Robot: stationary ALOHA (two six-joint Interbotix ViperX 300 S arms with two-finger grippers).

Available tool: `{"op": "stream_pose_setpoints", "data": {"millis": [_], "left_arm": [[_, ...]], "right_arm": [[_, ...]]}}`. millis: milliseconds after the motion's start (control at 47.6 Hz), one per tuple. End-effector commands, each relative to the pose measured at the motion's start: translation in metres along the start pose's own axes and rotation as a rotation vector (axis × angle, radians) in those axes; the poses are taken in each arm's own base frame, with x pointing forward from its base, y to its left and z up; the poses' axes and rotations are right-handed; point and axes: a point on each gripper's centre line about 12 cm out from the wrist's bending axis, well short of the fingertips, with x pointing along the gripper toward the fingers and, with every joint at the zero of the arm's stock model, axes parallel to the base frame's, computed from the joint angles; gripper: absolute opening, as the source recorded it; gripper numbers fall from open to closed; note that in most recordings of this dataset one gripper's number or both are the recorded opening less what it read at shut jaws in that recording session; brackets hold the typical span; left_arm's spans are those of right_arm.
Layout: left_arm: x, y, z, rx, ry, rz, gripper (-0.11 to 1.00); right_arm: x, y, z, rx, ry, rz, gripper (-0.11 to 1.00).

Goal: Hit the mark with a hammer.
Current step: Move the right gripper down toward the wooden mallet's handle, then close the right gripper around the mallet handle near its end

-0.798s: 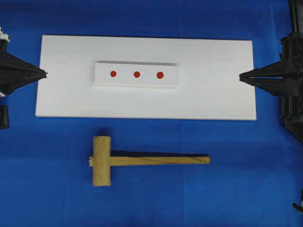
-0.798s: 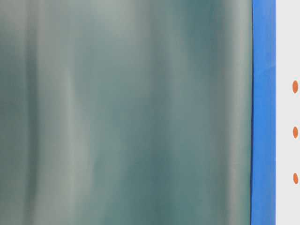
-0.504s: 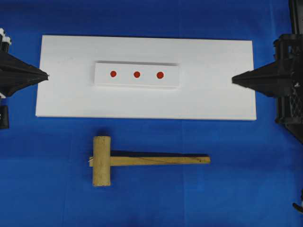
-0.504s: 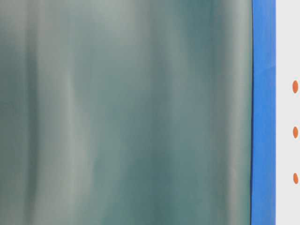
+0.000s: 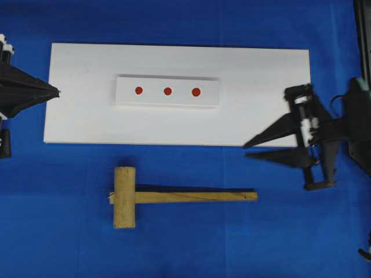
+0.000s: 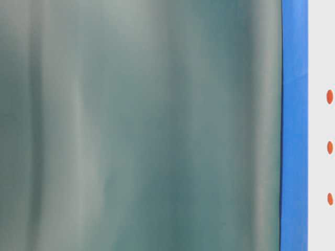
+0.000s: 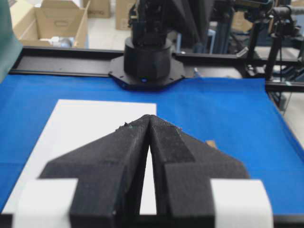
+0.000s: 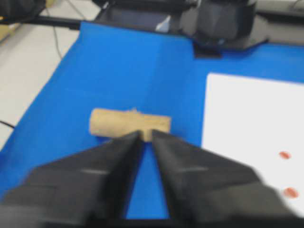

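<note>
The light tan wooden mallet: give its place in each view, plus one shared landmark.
Overhead: light tan wooden mallet lies lower centre on the blue cloth, head at left.
Table-level: not in it.
Left wrist: only a tan tip shows right of the closed fingers, probably the handle end.
Right wrist: head at centre-left, beyond the fingertips.
Shared landmark: white board.

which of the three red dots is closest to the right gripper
The rightmost red dot on the raised white block, nearest the right gripper; the middle dot and left dot lie farther away.
</note>
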Motion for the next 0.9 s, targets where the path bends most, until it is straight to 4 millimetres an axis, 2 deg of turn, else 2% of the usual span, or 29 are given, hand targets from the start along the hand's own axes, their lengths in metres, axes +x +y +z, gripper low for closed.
{"op": "stream_pose_setpoints", "data": {"millis": [0, 126, 189, 231, 441, 588, 883], "left_arm": [[0.001, 0.001, 0.004, -0.003, -0.012, 0.005, 0.02], [0.001, 0.002, 0.002, -0.001, -0.007, 0.009, 0.02], [0.001, 0.003, 0.001, -0.003, -0.007, 0.016, 0.02], [0.0, 0.003, 0.0, -0.002, -0.002, 0.017, 0.02], [0.0, 0.006, -0.002, -0.002, 0.002, 0.031, 0.02], [0.0, 0.008, -0.004, 0.0, 0.008, 0.04, 0.02], [-0.001, 0.012, -0.007, 0.0, 0.016, 0.061, 0.02]], "right_arm": [[0.018, 0.006, 0.003, 0.042, 0.001, 0.009, 0.33], [0.048, 0.007, -0.013, 0.104, 0.069, -0.015, 0.7], [0.065, 0.005, -0.023, 0.139, 0.097, -0.038, 0.83], [0.074, 0.004, -0.029, 0.156, 0.108, -0.049, 0.87], [0.121, 0.006, -0.062, 0.205, 0.176, -0.088, 0.86], [0.144, 0.007, -0.081, 0.222, 0.201, -0.105, 0.86], [0.173, 0.009, -0.123, 0.255, 0.264, -0.143, 0.86]]}}
